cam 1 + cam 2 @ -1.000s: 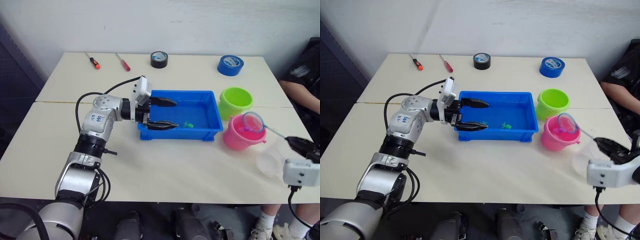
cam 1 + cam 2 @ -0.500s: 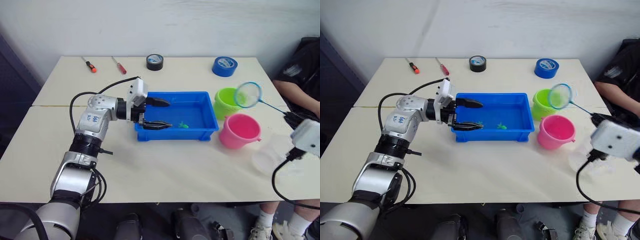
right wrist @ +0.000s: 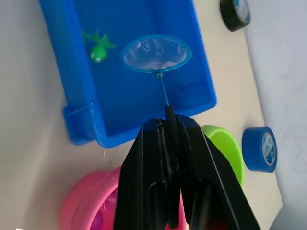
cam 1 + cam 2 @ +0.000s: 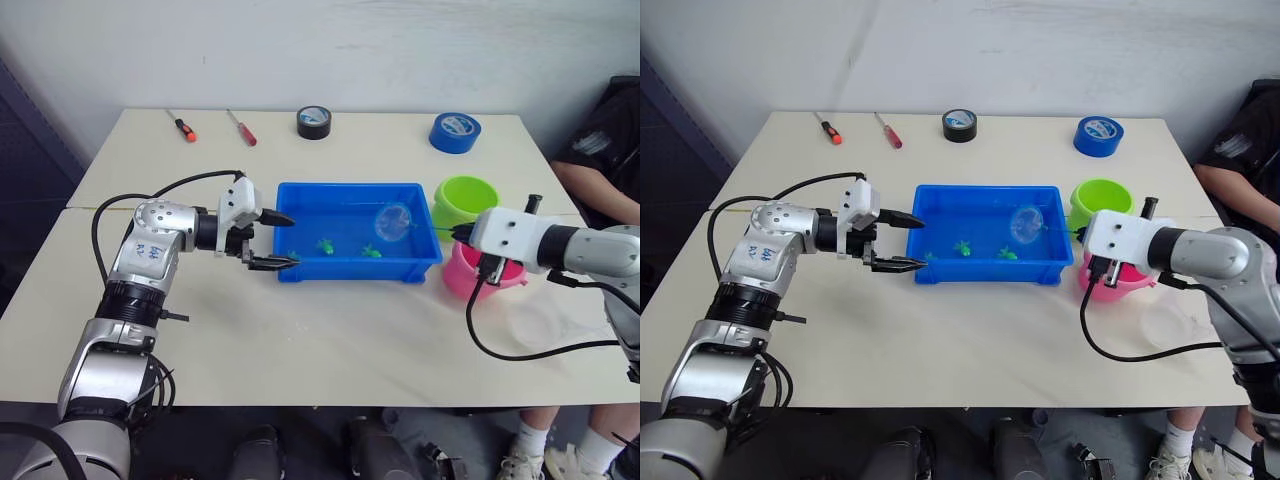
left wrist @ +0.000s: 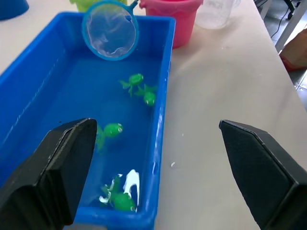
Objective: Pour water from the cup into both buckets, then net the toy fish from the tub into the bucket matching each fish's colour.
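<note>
The blue tub (image 4: 415, 262) holds water and several green toy fish (image 5: 111, 129), one near its middle (image 4: 325, 245). My right gripper (image 4: 457, 232) is shut on the thin handle of the net (image 3: 156, 52). The blue hoop (image 4: 393, 222) hangs over the tub's right half, with nothing visible in the mesh. My left gripper (image 4: 290, 240) is open at the tub's left end, one finger over the rim and one outside the front wall. The lime green bucket (image 4: 468, 198) and pink bucket (image 4: 458, 282) stand right of the tub. The clear cup (image 4: 1165, 325) sits near the front right.
Along the table's far edge lie two screwdrivers (image 4: 182, 125) (image 4: 242, 127), a black tape roll (image 4: 314, 120) and a blue tape roll (image 4: 453, 131). A person (image 4: 605, 150) sits at the right end. My right arm's cable (image 4: 500, 345) loops over the table beside the cup.
My right gripper has carried the net from above the pink bucket leftward and down over the tub. My left gripper has drawn back to the tub's left end. The camera shifted slightly.
</note>
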